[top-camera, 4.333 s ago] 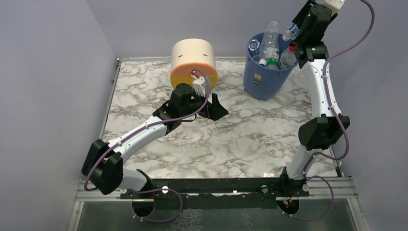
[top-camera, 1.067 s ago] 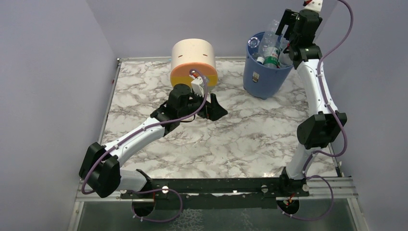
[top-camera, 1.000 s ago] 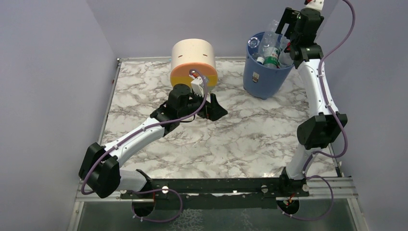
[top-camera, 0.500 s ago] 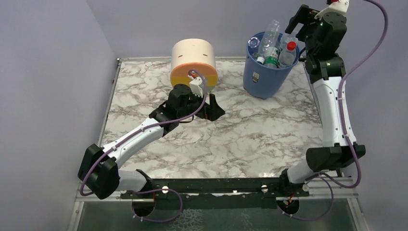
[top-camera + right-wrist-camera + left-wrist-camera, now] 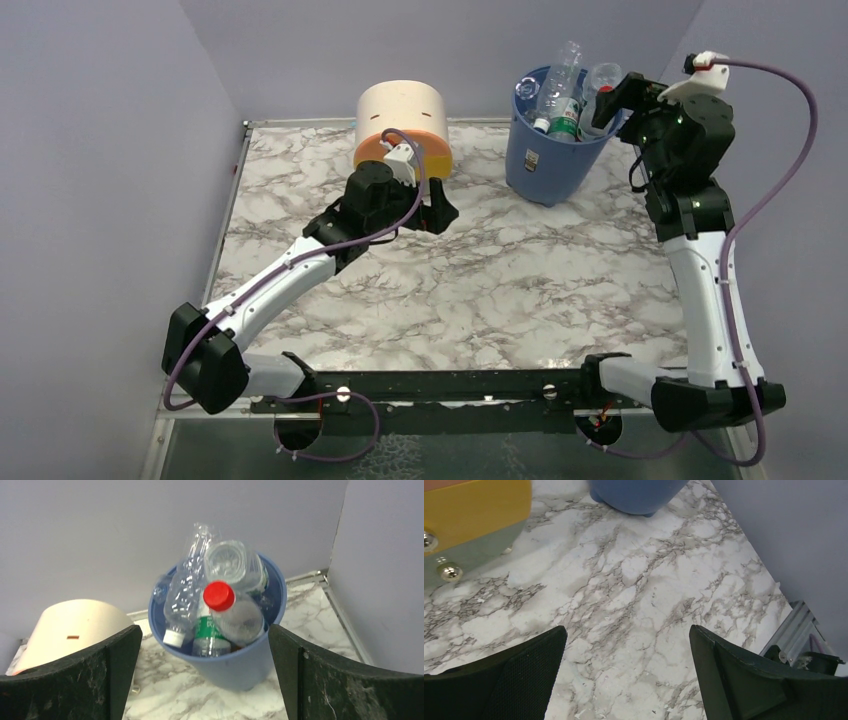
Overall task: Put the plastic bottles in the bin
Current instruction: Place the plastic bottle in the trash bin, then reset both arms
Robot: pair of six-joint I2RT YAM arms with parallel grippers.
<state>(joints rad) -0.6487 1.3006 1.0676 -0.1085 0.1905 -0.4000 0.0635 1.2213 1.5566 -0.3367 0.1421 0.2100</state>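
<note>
The blue bin (image 5: 548,160) stands at the back right of the marble table, and several clear plastic bottles (image 5: 562,92) stick out above its rim. In the right wrist view, one with a red cap (image 5: 235,616), one with a green label (image 5: 207,632) and one lying cap-down (image 5: 182,597) fill the bin (image 5: 240,667). My right gripper (image 5: 622,100) hangs open and empty just right of the rim, facing it (image 5: 204,630). My left gripper (image 5: 430,217) hovers open over bare marble (image 5: 627,630) with nothing between its fingers.
A cream-and-orange round drawer unit (image 5: 402,125) stands at the back centre, right behind my left gripper; its orange front and metal knobs (image 5: 449,571) show in the left wrist view. The bin's base (image 5: 639,495) lies ahead of it. Walls close in on both sides.
The right arm has drawn back from over the bin, toward the front of the table, with its jaws open. The left arm has shifted slightly up and left, toward the drawer unit.
</note>
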